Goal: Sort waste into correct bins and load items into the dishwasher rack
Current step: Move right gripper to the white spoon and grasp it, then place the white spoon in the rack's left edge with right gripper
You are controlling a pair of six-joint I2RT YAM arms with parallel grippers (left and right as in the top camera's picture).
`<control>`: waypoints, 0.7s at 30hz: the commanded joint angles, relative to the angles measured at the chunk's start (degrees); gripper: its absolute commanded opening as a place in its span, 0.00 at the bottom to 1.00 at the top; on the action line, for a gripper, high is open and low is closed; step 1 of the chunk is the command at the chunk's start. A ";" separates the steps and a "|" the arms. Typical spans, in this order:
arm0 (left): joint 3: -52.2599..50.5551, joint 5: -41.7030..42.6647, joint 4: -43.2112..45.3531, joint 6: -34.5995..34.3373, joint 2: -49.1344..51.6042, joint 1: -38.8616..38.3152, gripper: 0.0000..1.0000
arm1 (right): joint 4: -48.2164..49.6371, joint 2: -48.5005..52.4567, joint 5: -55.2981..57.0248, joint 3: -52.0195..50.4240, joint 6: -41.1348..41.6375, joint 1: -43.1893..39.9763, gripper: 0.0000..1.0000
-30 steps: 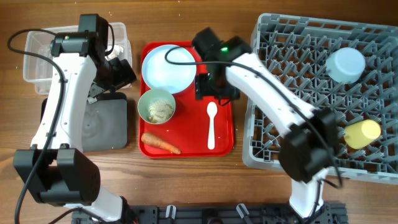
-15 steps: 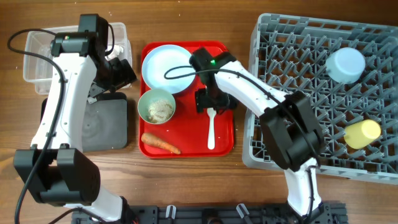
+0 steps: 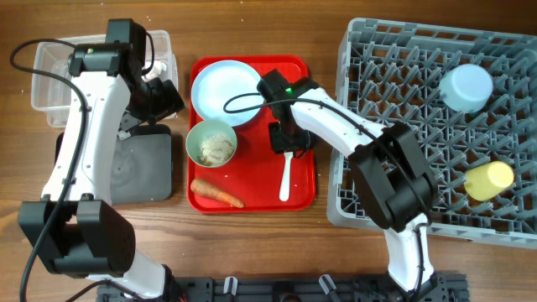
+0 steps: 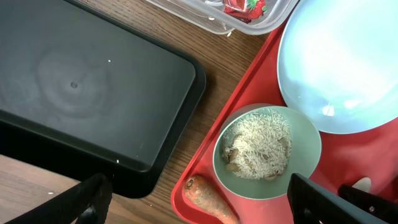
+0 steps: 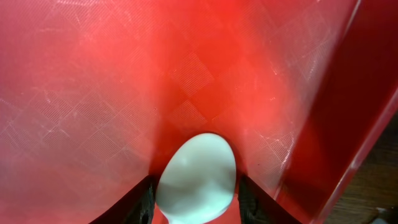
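The right gripper (image 5: pixel 196 200) sets its jaws either side of the white spoon (image 5: pixel 198 180) on the red tray (image 5: pixel 93 93) (handle cut off). Whether they pinch it, I cannot tell. The left gripper (image 4: pixel 206 198) has its jaws spread, only the tips showing.

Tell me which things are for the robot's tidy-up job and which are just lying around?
For the job: carrot, rice, wrapper, clear tub, black tray, plate, green bowl, white spoon, blue bowl, yellow cup, dishwasher rack.
Just lying about: red serving tray, wooden table.
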 commanded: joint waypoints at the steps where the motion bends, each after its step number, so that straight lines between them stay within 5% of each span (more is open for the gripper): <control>1: 0.31 0.26 0.07 -0.28 0.44 0.11 0.92 | 0.33 1.18 -0.28 -1.97 0.28 0.13 0.39; 11: 0.31 0.26 -0.33 -0.26 0.44 0.11 0.92 | 0.31 -0.79 -0.26 -0.92 1.14 0.13 0.33; 21: 0.31 0.26 -0.33 -0.28 0.44 0.11 0.92 | -2.82 -27.80 -0.22 -0.31 -4.57 -8.46 0.33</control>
